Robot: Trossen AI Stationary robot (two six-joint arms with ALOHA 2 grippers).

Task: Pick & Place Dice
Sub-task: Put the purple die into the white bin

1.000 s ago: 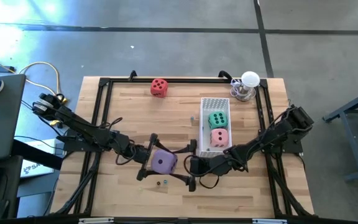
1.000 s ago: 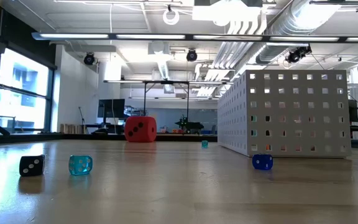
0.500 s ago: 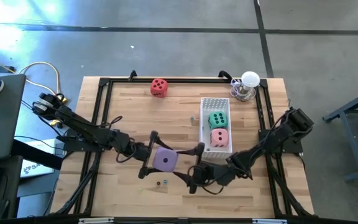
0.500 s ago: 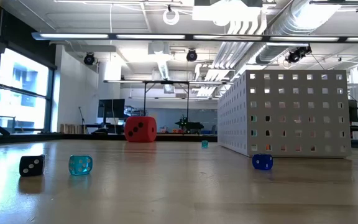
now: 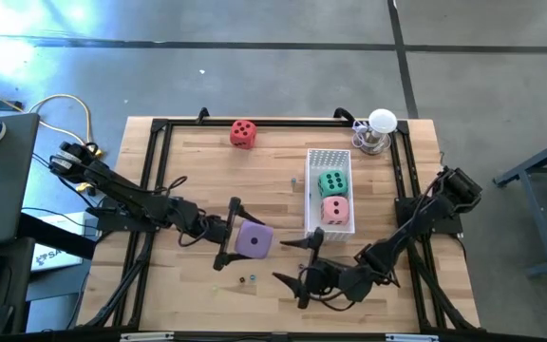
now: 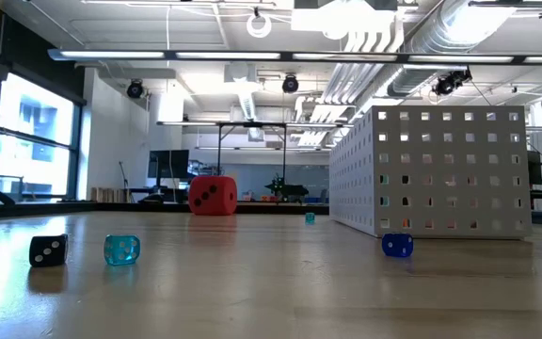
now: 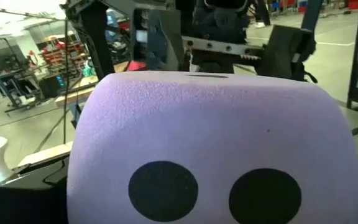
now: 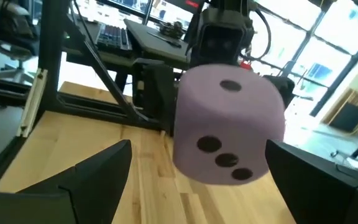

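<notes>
The purple die (image 5: 253,240) sits between the fingers of my left gripper (image 5: 240,237), above the table's middle near part. It fills the left wrist view (image 7: 216,143) and shows in the right wrist view (image 8: 229,124). My right gripper (image 5: 288,263) is open, a short way off the die toward the near right, and its fingers point at the die. The red die (image 5: 243,133) (image 6: 213,195) rests on the table by the far edge. The green die (image 5: 331,182) and the pink die (image 5: 334,210) lie in the white basket (image 5: 312,204). My left gripper is wide open, with the purple die between its two fingers on opposite side faces (image 5: 238,228). The fingers come roughly level from the table's left. The die is lifted clear of the table, with its three-pip face (image 8: 219,152) turned toward my right gripper.
The white perforated basket (image 6: 445,169) stands right of centre. A white-topped metal object (image 5: 378,131) stands at the far right corner. Tiny dice lie near the front: black (image 6: 48,249), cyan (image 6: 121,249) and blue (image 6: 396,245). A black frame (image 5: 160,128) rims the table.
My right gripper has drawn back from the purple die toward the table's near right, staying open. The die has stayed in my left gripper and shifted slightly toward the far edge.
</notes>
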